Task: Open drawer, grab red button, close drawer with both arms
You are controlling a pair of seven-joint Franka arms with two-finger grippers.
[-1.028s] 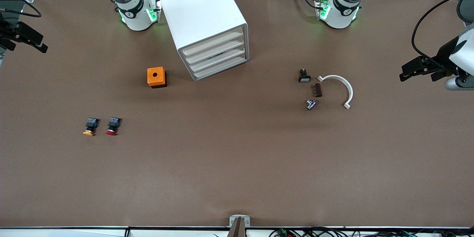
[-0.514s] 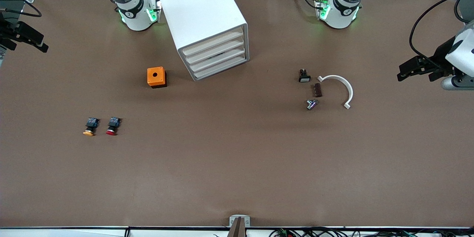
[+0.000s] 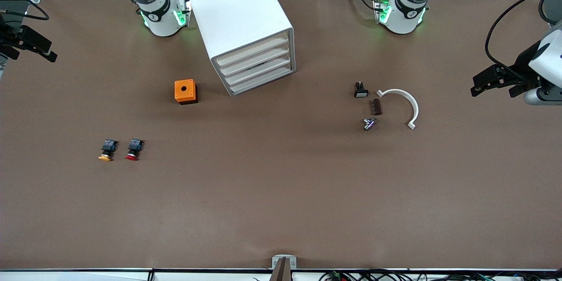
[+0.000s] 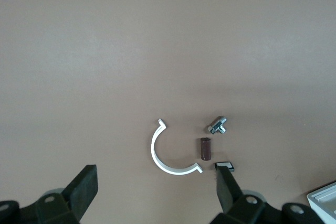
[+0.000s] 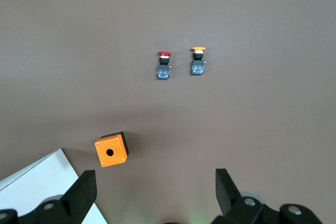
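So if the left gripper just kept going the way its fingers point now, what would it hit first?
Probably bare table. The left gripper is open and points down; the white curved clip lies nearest that line, though depth is unclear.

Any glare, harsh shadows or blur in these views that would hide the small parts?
Front view: even light, no glare on the table; the cabinet throws only a soft shadow; green base lights tint the mat. Left wrist view: the white clip is sharp, the left pincer slightly soft. Right wrist view: darker, yet the red button reads clearly.
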